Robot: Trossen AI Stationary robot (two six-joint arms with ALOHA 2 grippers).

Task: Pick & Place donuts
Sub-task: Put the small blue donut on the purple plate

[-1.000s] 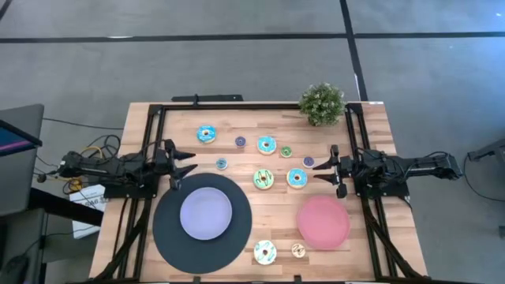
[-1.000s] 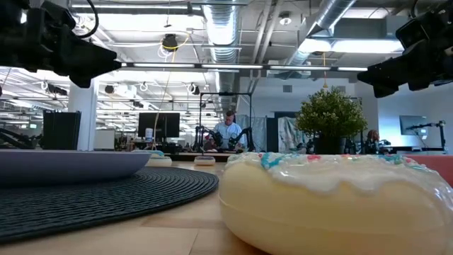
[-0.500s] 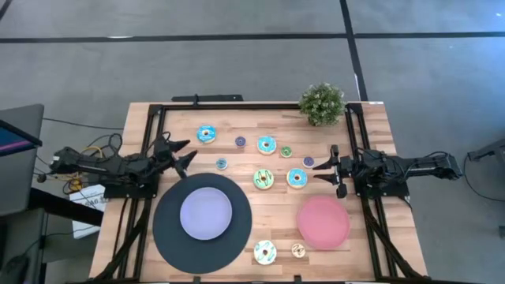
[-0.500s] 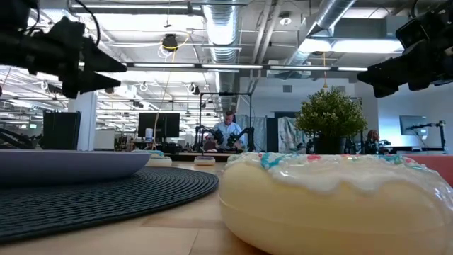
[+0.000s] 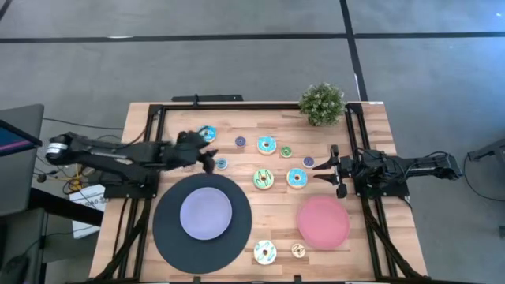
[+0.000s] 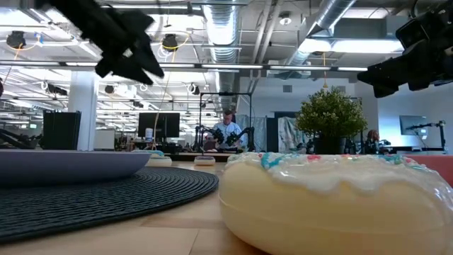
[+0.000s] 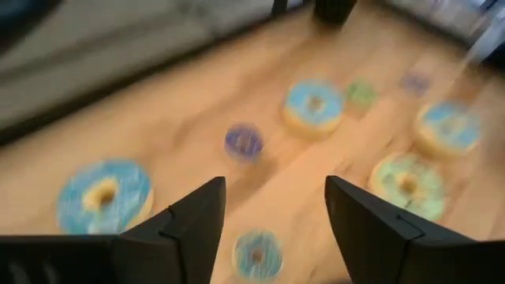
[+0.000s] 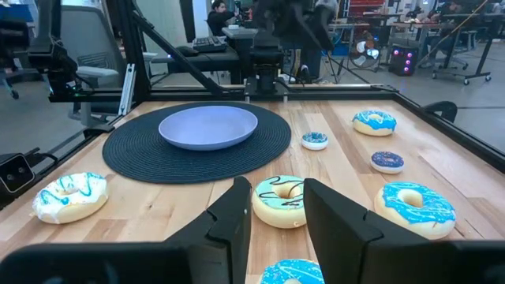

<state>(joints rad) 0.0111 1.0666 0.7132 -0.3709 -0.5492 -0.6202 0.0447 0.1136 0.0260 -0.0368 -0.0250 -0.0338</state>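
The left arm reaches out low across the bench from the left edge, stretched nearly straight, and its left tool hangs above the wood between the blue-iced donut at the back left and the small blue donut just beside the black disc. In the left wrist view its two dark fingers stand apart with nothing between them, so the tool is released, and the small blue donut shows in the gap below them. The right arm waits at the right edge, folded back along its rail, with the right tool pointing inward near the small purple donut; its fingers are parted a little and grasp nothing. The other donuts lie scattered over the middle of the bench: a second blue-iced donut, a green-iced donut, a third blue-iced donut, a small green donut and another small purple donut. At the front edge lie a white-iced donut and a small orange donut, near the pink plate. The lavender plate sits on the black disc, bare. A potted plant stands at the back right corner.
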